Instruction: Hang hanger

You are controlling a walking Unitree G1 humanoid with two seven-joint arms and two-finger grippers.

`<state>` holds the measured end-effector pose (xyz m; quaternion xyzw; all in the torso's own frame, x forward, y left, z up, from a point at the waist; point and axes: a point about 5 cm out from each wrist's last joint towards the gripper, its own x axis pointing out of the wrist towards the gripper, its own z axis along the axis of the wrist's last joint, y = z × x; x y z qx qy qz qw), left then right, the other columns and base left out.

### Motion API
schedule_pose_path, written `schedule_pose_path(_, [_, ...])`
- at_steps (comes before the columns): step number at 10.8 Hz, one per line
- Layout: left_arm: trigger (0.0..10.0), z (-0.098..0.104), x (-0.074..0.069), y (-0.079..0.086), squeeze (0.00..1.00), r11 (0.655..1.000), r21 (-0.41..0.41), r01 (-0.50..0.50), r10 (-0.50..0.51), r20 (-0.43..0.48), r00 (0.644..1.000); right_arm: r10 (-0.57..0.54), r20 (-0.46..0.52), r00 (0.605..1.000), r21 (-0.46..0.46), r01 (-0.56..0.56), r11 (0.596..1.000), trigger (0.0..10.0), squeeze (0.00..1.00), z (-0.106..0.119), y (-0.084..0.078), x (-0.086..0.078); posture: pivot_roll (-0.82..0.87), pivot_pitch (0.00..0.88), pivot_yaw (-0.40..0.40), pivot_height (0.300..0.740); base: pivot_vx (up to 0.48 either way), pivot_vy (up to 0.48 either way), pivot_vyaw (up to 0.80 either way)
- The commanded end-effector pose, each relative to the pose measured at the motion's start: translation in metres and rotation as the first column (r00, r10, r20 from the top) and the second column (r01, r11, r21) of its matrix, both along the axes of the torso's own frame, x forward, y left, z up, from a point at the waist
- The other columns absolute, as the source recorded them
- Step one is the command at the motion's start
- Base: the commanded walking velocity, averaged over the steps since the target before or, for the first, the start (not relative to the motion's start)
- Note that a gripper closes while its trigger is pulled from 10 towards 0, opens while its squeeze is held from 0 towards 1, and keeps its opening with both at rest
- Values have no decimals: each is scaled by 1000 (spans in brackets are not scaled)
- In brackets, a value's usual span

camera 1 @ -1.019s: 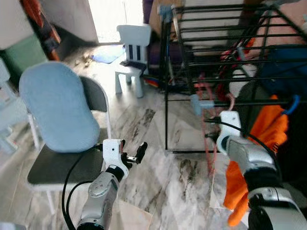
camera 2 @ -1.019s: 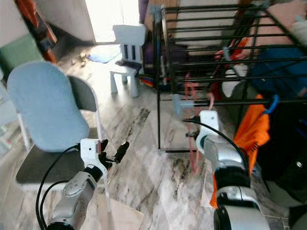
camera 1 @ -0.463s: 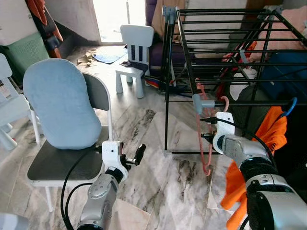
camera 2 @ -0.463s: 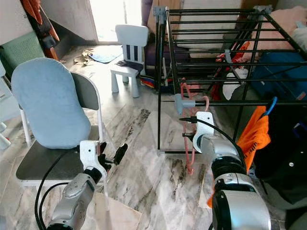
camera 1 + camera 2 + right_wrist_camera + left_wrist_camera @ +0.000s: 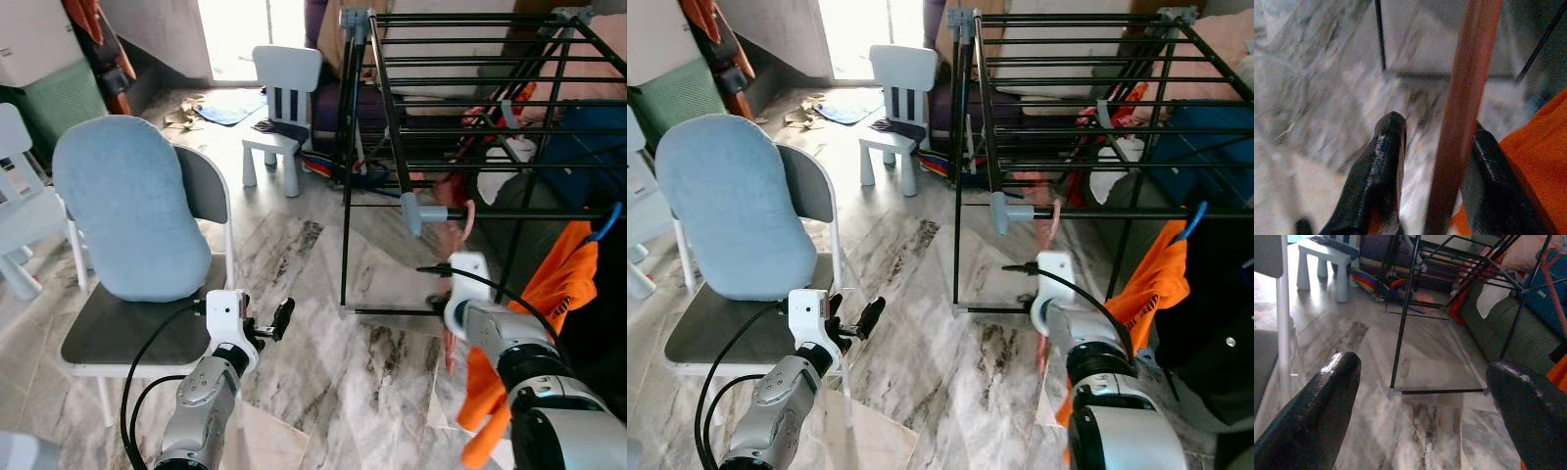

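The right claw (image 5: 1432,161) has the pink hanger (image 5: 1462,117) between its fingers; the bar lies against one finger, with a gap to the other, so whether it grips is unclear. Above the claw, the hook (image 5: 468,217) sits at the rack (image 5: 460,127) rail. An orange cloth (image 5: 549,304) hangs just beside it. If the hook is not fully over the rail, letting go could drop the hanger. The left claw (image 5: 1420,396) is spread wide, holding nothing.
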<state>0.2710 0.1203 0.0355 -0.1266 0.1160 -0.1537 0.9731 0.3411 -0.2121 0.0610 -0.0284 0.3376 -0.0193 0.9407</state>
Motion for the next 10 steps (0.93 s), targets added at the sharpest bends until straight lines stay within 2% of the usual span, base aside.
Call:
schedule_pose_path(1, [10000,1,1,3,0,1000,15,-17,17,-5,1000,43,80,996,-73,-37,997,10000,1000,10,0,4,-192,0,40,740,0,0,0])
schedule_pose_path(4, [10000,6,-1,7,0,999,40,-19,18,22,1000,94,166,982,-204,-59,977,10000,1000,8,0,-9,-198,0,49,740,0,0,0])
schedule_pose_path(7, [10000,6,-4,5,0,999,41,-15,14,20,1000,58,217,974,-186,-18,982,10000,1000,13,-4,-23,-212,0,57,740,0,0,0])
schedule_pose_path(8, [10000,8,-5,2,0,999,36,-6,5,27,1000,73,237,969,-206,-23,978,10000,1000,15,-2,-27,-214,0,57,740,0,0,0])
schedule_pose_path(10, [10000,10,-6,1,0,999,46,-10,8,38,999,61,296,953,-174,-8,985,10000,1000,16,3,-38,-214,0,56,740,0,0,0])
